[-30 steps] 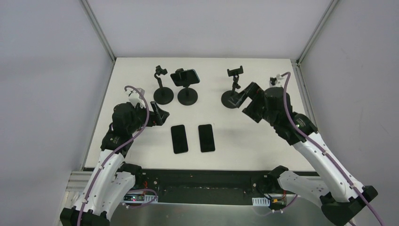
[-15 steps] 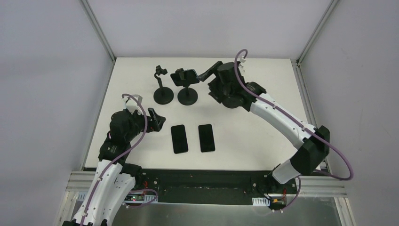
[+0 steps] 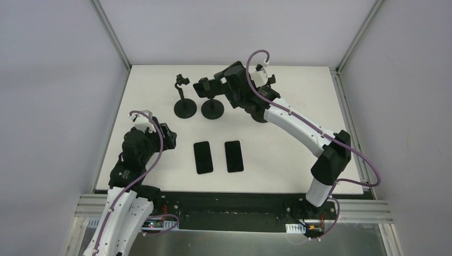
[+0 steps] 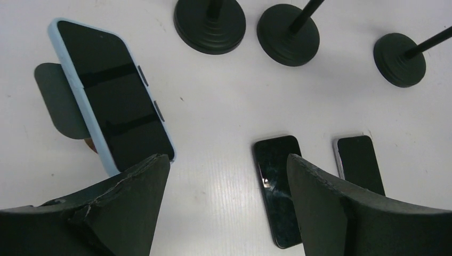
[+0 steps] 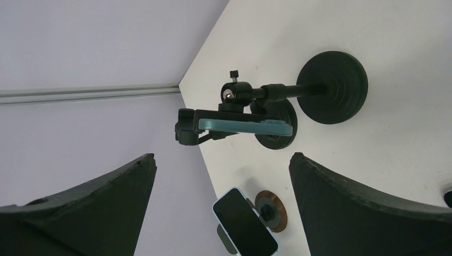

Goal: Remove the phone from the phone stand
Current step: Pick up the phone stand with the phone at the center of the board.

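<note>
Across the white table (image 3: 149,96) only one arm looks to be at work. The right arm (image 3: 298,124) is stretched long toward the far side, its wrist level with the phone stand (image 3: 212,109), which I take as the approach to the one job in hand. The left arm (image 3: 133,160) is folded close on its own side, well apart from that stand; parked out of the way, I would judge. An empty stand (image 3: 184,105) is just beside the loaded one, its clamp holding nothing. Two bare phones (image 3: 203,157) lie flat side by side near the front edge, neither in a gripper. The phone (image 5: 245,126) that matters sits crosswise in the clamp at the top of the stem, off the table, seen edge-on from the right wrist in a pale blue case. Another blue-cased phone (image 4: 109,96) leans on a small round holder (image 4: 56,98) below the left wrist. The right gripper (image 5: 221,157) has its jaws spread wide, the clamped phone framed in the gap but not touched; wide, I suppose, to take the phone's breadth. The left gripper (image 4: 226,162) hangs with jaws likewise apart, holding nothing.
</note>
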`<act>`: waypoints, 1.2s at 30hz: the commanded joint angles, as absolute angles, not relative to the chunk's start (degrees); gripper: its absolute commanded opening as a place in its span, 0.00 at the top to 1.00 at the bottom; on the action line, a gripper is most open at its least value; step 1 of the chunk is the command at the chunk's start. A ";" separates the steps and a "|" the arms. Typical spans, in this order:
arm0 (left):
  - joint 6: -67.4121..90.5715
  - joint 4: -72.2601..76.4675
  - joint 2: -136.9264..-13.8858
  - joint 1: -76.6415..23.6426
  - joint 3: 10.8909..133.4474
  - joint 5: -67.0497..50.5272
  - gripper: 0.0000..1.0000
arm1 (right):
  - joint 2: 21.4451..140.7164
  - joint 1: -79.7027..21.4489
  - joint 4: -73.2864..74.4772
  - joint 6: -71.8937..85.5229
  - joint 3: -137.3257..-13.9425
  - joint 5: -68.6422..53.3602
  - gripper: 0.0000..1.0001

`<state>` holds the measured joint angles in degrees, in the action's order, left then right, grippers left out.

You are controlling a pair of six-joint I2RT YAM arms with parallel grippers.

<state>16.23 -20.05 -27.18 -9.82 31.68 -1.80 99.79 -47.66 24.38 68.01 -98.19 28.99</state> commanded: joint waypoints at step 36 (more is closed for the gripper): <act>14.85 -22.06 -26.30 -10.37 34.89 4.32 0.16 | 114.22 -50.02 18.20 68.24 -108.00 41.54 0.68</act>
